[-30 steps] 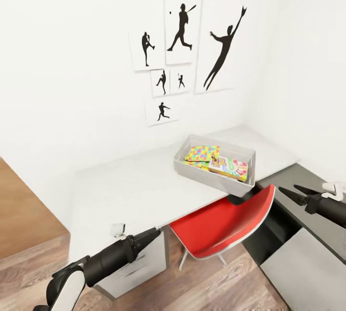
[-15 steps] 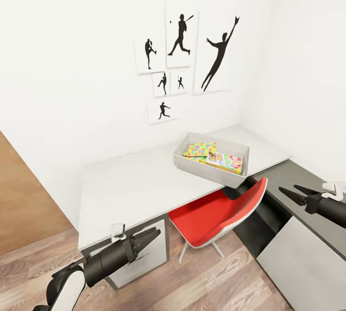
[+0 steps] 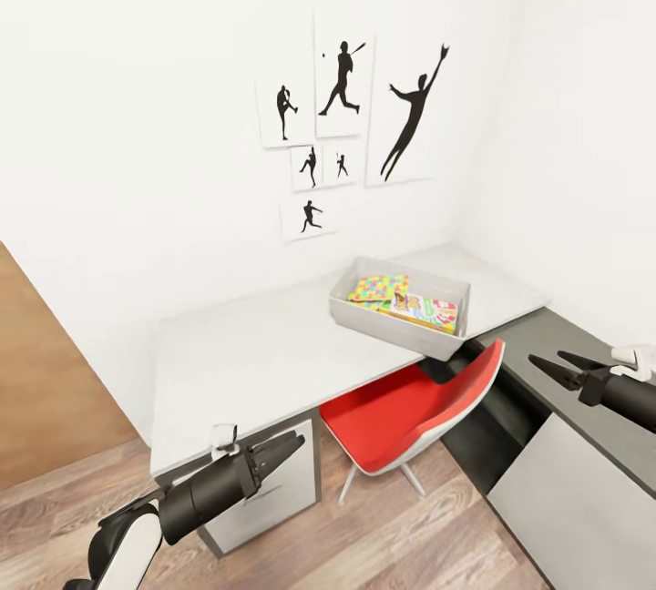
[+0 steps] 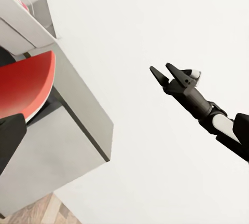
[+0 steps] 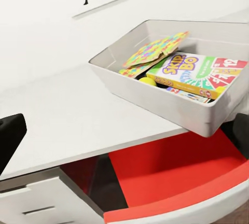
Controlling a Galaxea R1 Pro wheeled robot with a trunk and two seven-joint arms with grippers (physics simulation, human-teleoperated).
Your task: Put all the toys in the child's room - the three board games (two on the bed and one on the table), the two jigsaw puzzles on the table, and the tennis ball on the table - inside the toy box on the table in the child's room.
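The grey toy box [image 3: 428,342] stands on the white table [image 3: 246,353], its front corner hanging over the table's edge. Inside lie a colourful jigsaw puzzle [image 3: 381,287] and a Skip-Bo board game [image 3: 425,310]. In the right wrist view the toy box [image 5: 155,97] also holds the jigsaw puzzle [image 5: 154,51], the board game [image 5: 193,71] and a yellow tennis ball [image 5: 148,81] tucked beneath them. My left gripper [image 3: 284,450] hovers open and empty below the table's near edge. My right gripper [image 3: 556,365] is open and empty over the dark counter, also seen as the right gripper [image 4: 166,71].
A red chair [image 3: 410,408] is pushed under the table below the box. A drawer unit [image 3: 282,490] sits under the table near my left gripper. A dark counter with grey cabinets [image 3: 565,462] runs along the right. Silhouette posters [image 3: 344,89] hang on the wall. Wood floor [image 3: 383,535] lies in front.
The whole view has shifted: the table and toy box look smaller and farther off, so the camera has backed away. Both grippers keep the same open pose.
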